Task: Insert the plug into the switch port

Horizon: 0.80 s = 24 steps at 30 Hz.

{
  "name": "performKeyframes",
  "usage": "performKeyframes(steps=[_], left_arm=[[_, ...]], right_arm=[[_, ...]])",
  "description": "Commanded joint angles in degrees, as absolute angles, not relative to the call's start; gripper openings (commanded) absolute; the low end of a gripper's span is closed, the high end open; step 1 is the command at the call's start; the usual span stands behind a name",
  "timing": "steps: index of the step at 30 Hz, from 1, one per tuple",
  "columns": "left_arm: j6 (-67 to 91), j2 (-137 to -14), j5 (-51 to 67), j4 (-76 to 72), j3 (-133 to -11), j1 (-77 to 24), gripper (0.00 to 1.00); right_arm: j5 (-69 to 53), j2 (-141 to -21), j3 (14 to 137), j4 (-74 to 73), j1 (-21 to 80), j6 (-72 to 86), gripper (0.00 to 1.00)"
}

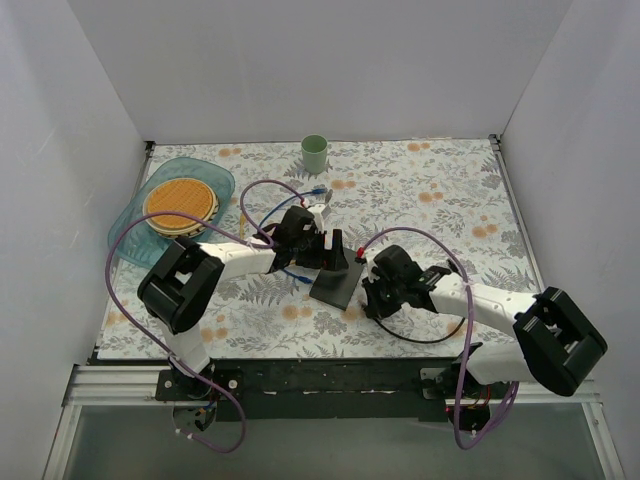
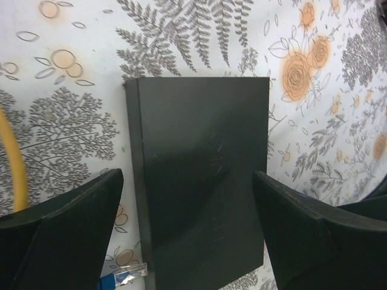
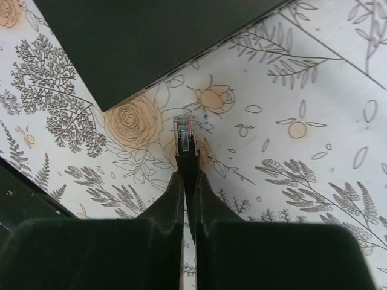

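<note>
The switch (image 1: 337,285) is a flat dark grey box lying on the floral cloth between the arms. My left gripper (image 1: 322,252) is open over its far end. In the left wrist view its fingers (image 2: 72,229) stand wide on either side of the switch (image 2: 202,175), holding nothing. My right gripper (image 3: 188,181) is shut on a black plug (image 3: 185,136) with a clear tip. The plug points at the switch's near edge (image 3: 151,36) and stops a short way from it. In the top view the right gripper (image 1: 368,285) is just right of the switch.
A blue cable's clear-tipped plug (image 2: 124,276) lies by the switch's left edge, and a yellow cable (image 2: 12,163) is further left. A green cup (image 1: 315,153) stands at the back. A blue tray (image 1: 215,180) holding a plate is at the far left.
</note>
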<state>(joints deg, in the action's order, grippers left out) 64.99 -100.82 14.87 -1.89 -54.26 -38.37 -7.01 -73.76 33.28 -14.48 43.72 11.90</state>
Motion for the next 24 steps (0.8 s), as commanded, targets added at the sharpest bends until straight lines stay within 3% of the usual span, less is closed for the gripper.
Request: performKeyframes(steps=[1, 24], left_arm=[[65.4, -100.9, 21.2, -5.2, -56.2, -38.4, 0.87], [65.7, -97.7, 21.3, -5.2, -51.5, -38.4, 0.88]], right_arm=[[-9.1, -75.7, 36.4, -12.5, 45.5, 12.5, 0.01], [-7.9, -80.7, 37.9, -10.0, 46.8, 11.7, 0.01]])
